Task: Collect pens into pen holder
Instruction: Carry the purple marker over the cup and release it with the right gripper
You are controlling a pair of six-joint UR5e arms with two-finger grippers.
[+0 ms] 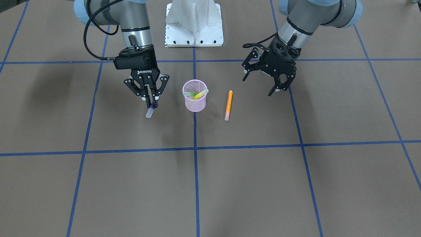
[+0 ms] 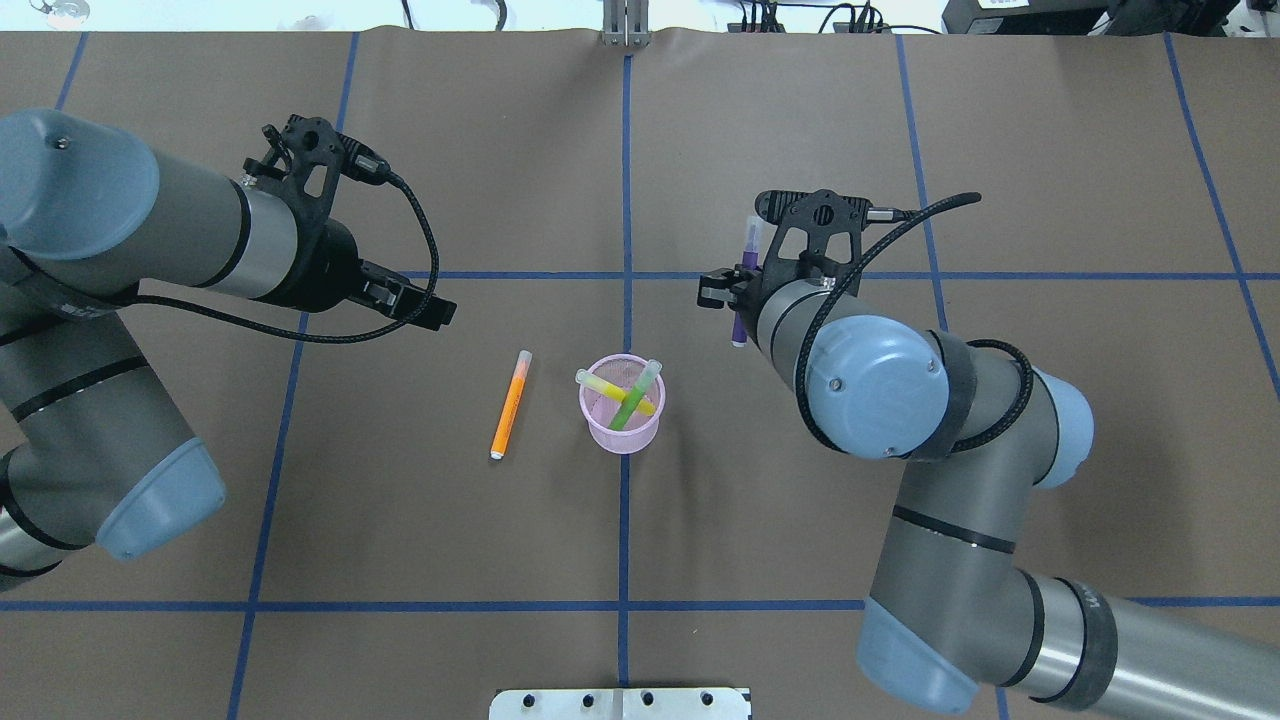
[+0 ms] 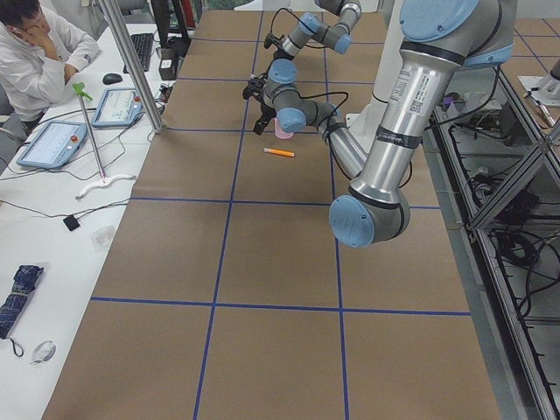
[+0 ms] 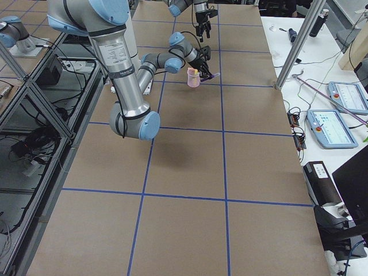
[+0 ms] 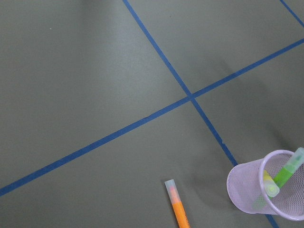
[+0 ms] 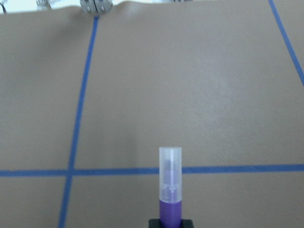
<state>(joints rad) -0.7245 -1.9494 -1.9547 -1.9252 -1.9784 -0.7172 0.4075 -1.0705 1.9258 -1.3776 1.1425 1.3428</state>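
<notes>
In the right gripper [image 1: 153, 104], fingers pinched shut on the barrel: the purple pen [image 1: 150, 113], whitish cap jutting past the fingertips and pointing away from the robot, tilted slightly up. Hangs well above the brown paper rather than resting on it.

Just beside it, toward the table's middle: the pen holder [image 1: 195, 104], upright on a blue tape line [image 1: 196, 138]. Inside, already collected: the green pen [image 2: 630, 402] and the yellow pen [image 2: 603, 384], crossed, each leaning on the rim with its cap end up.

Beyond the cup, near it but not touching: the orange pen [image 1: 228, 103], flat on the table, cap end pointing away from the robot.

Farther again: the left gripper [image 1: 280, 88], jaws apart, empty, hovering above the table.

Step in hand, by the look of it: getting the purple one into the cup. Already higher than the rim, so it can travel straight across. Worth tipping the pen nearer upright on the way, so that it enters end-on rather than lying across the mouth. Aim for the open space between the crossed pens, not onto them. Lower partway inside before letting go, since a drop from height risks a bounce-out or a toppled cup, light as that mesh looks. Keep the fingers off the rim throughout.
</notes>
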